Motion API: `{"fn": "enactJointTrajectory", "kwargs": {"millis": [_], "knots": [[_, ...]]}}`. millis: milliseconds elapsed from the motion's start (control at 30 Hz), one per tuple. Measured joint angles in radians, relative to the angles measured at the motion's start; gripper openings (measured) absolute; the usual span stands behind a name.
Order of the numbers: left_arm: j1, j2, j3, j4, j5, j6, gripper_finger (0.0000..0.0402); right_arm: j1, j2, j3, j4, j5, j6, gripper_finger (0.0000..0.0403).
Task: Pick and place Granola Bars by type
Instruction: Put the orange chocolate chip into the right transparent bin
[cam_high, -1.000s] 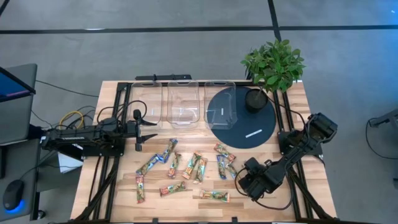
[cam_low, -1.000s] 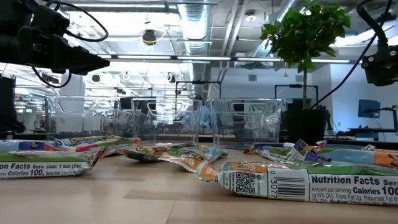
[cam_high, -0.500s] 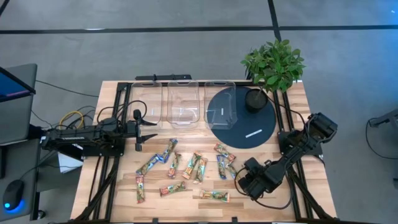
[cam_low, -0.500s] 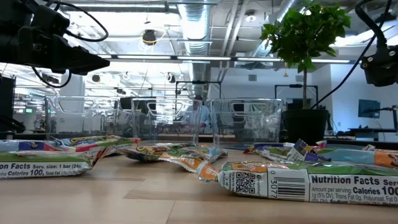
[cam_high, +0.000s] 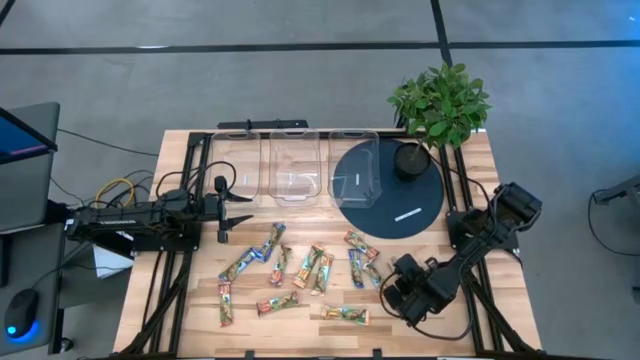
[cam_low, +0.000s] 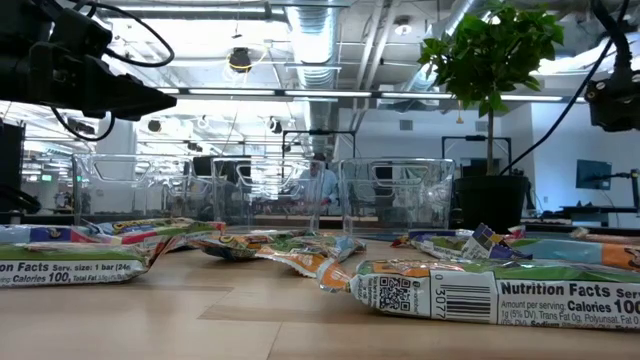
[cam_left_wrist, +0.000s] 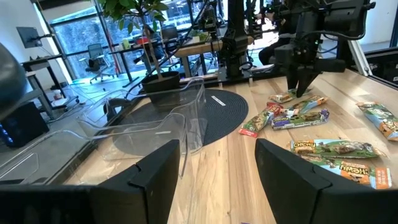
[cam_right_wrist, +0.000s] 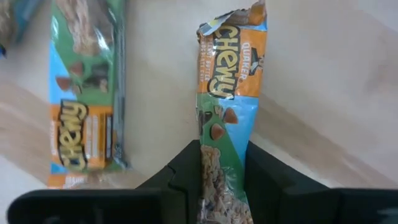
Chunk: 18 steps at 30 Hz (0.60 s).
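Since the earlier frame the right gripper had shifted only slightly, sitting at about the same height at the right end of the scatter, and its dark fingers had drawn together onto one bar. In the right wrist view that held bar, a flat crinkled foil wrapper printed orange, green and blue with a torn-looking end, ran lengthwise between the two pads, clamped at its lower part. A second bar of the same print lay parallel beside it on the pale wood, apart from it.

The rest of the Granola Bars lay spread flat across the front half of the table, glossy wrappers at mixed angles, some mostly blue. Behind them stood three clear plastic bins in a row, thin-walled with rounded corners, the rightmost overlapping the edge of a dark round disc. A potted plant stood at the disc's far edge.

The left gripper waited near the left bin, clear of the bars, its broad matte fingers held apart with nothing between them.
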Motion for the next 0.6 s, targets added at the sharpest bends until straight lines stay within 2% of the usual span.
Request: {"fn": "enactJointTrajectory", "kwargs": {"millis": [233, 433, 600], "knots": [[0.0, 0.0, 0.0, 0.0, -0.001, 0.0, 0.0206, -0.002, 0.004, -0.003, -0.015, 0.083, 0.0, 0.0082], [0.0, 0.0, 0.0, 0.0, -0.003, 0.0, 0.0206, -0.002, 0.004, 0.048, -0.107, 0.138, -0.001, 0.0081], [0.0, 0.0, 0.0, 0.0, -0.003, 0.0, 0.0206, -0.002, 0.002, 0.111, -0.212, 0.269, -0.002, 0.0081]]}}
